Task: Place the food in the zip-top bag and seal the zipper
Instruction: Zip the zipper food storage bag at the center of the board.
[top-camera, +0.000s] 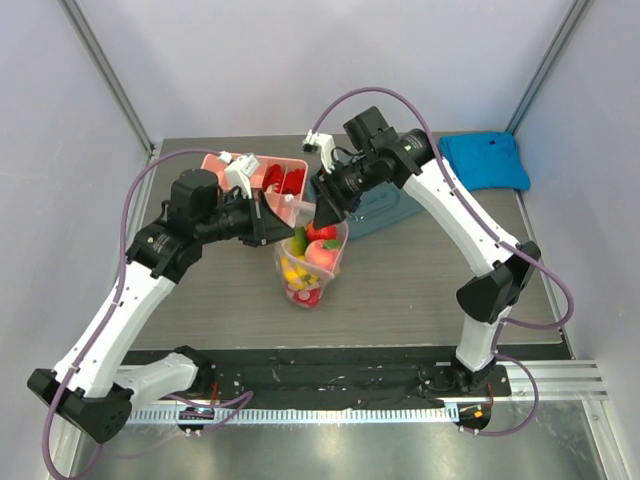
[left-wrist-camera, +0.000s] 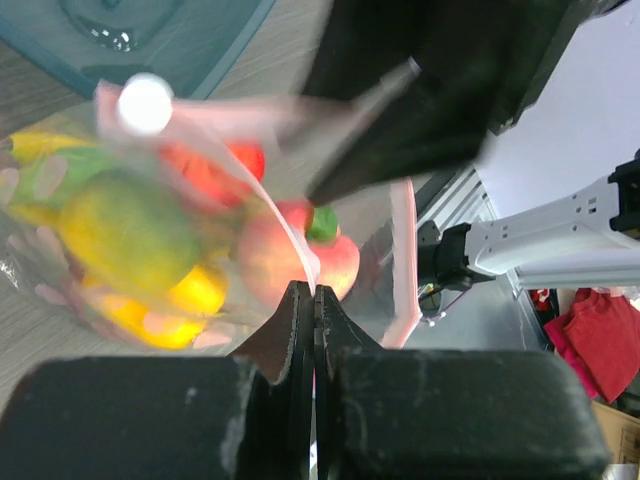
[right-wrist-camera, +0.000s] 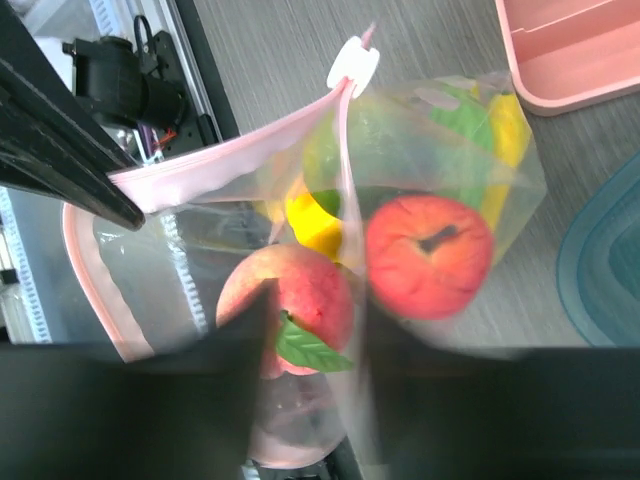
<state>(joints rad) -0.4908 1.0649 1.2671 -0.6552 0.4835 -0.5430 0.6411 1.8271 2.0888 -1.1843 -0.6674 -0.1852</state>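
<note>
The zip-top bag (top-camera: 310, 272) hangs upright at the table's middle with its mouth open. It holds a peach (right-wrist-camera: 300, 290), a red tomato (right-wrist-camera: 428, 255), and yellow (right-wrist-camera: 315, 225) and green food (left-wrist-camera: 130, 230). My left gripper (top-camera: 283, 212) is shut on the bag's upper edge (left-wrist-camera: 313, 292). The pink zipper strip (right-wrist-camera: 220, 160) rings the mouth, with its white slider (right-wrist-camera: 353, 65) at one end. My right gripper (top-camera: 325, 215) is at the bag's mouth. Its jaws are apart (right-wrist-camera: 315, 310), with the peach showing between them.
A pink divided box (top-camera: 225, 162) with red items stands behind the bag. A teal container (top-camera: 385, 205) lies just right of the bag and a blue cloth (top-camera: 485, 160) at the back right. A black strip runs along the near edge.
</note>
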